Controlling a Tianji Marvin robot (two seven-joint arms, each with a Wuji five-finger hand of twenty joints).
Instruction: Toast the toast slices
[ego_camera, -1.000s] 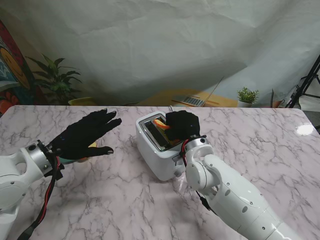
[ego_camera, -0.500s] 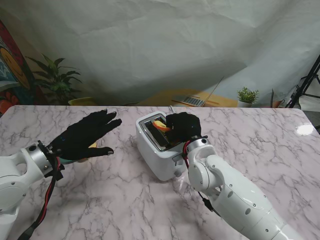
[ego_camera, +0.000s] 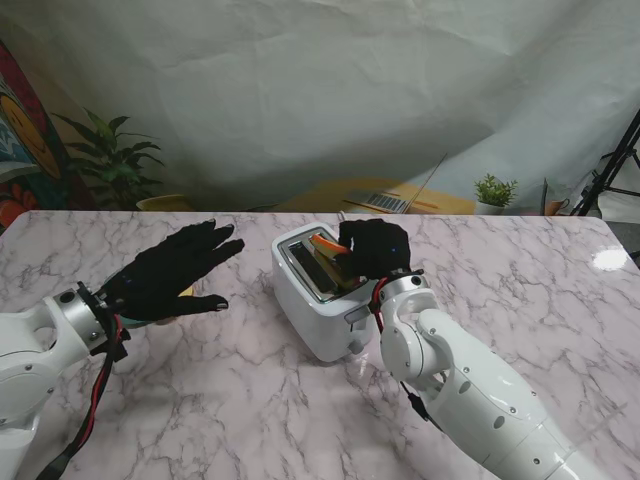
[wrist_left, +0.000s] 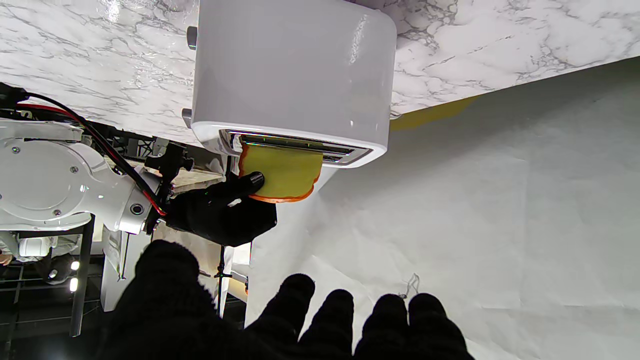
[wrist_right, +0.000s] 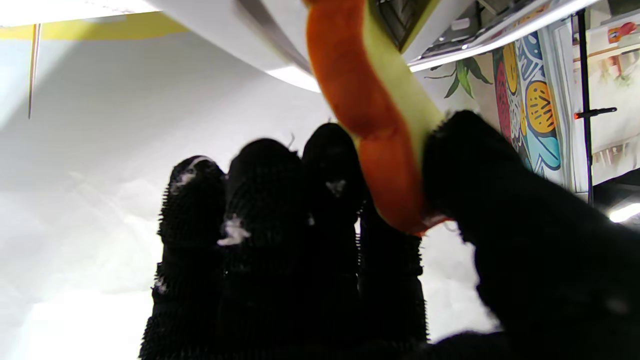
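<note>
Toast slice (ego_camera: 325, 247), yellow with an orange crust, stands partly down in a slot of the white toaster (ego_camera: 318, 300), its upper part still sticking out above the chrome top. The right hand (ego_camera: 372, 248), in a black glove, grasps that slice: the left wrist view shows the thumb pressed on its flat face (wrist_left: 280, 172), and the right wrist view shows the crust (wrist_right: 370, 120) pinched between thumb and fingers (wrist_right: 330, 165). The toaster sits near the middle of the marble counter (ego_camera: 250, 400), with the right hand at about 2 o'clock from its centre in the stand's view. The left hand (ego_camera: 170, 272) hovers at about 9 o'clock from the toaster, well apart from it, fingers stretched out and spread, grasping nothing. Beneath its palm a small yellow thing peeks out; I cannot tell what it is.
</note>
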